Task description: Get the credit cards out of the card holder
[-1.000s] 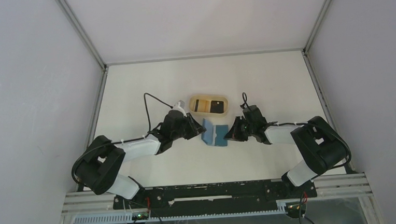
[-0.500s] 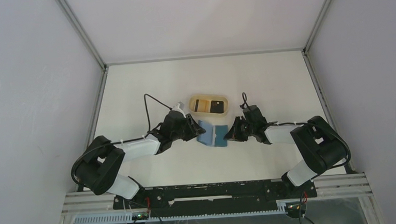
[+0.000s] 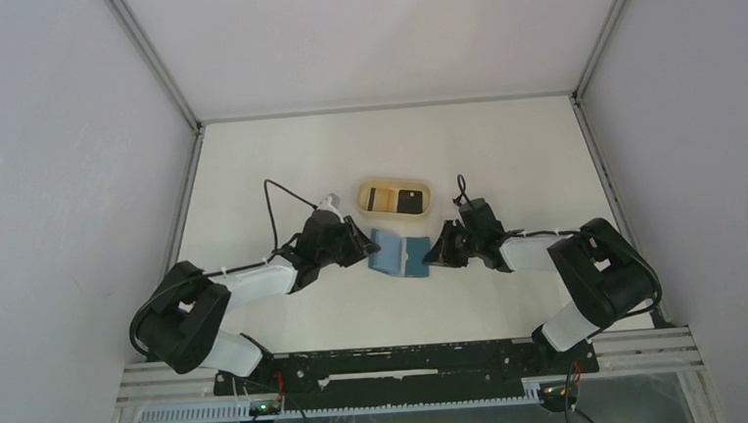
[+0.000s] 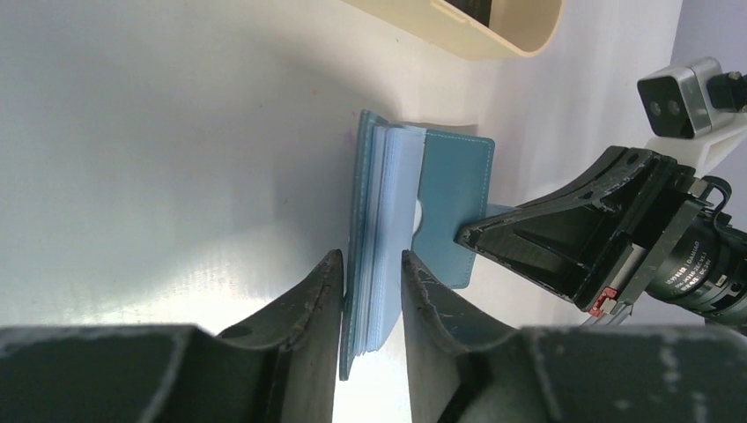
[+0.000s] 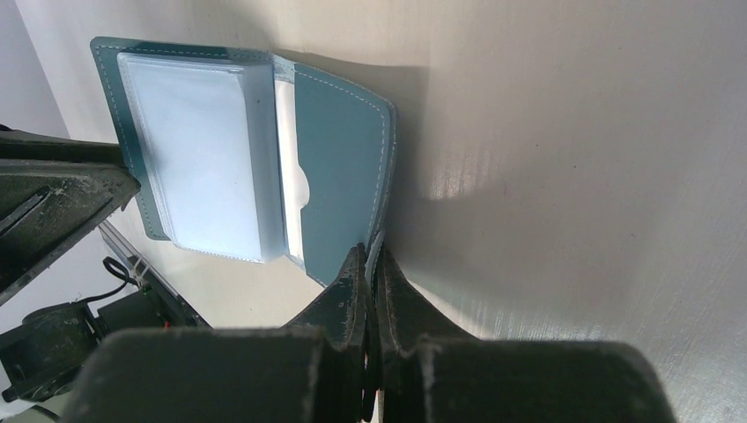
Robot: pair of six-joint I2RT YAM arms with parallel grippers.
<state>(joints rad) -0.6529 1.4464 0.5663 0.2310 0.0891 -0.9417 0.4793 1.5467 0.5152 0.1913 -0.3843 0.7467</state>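
Left claw (image 4: 372, 264) stands partly apart. Its 2 fingers straddle the near edge of the holder's (image 3: 399, 255) left leaf and its stack of clear sleeves (image 4: 379, 229). Thin gaps show on both sides, so I judge it loose about the stack, not clamped. Right claw (image 5: 370, 257) is pressed fully together on the rim of the right flap, near a corner. Judged purpose: to pin that flap so the holder cannot fold or slide while the other arm works.

The holder lies open on the counter (image 3: 279, 158) between the 2 claws, pale-blue inside facing up. A pale sheet (image 5: 298, 181) shows in the thumb notch of the right pocket. Whether it is plastic lining or something stored there cannot be told. The sleeves are milky and their contents cannot be read.

Just beyond the holder sits the tray (image 3: 393, 179). It holds flat dark and tan pieces, probably cards (image 3: 409, 201) set down there, though they are too small to confirm.

Judgement: the step in hand is the left arm lining up on the sleeves. It needs to close on 1 card edge, not the whole stack. The risk is that a pull on the stack drags the flap out of the right pinch.
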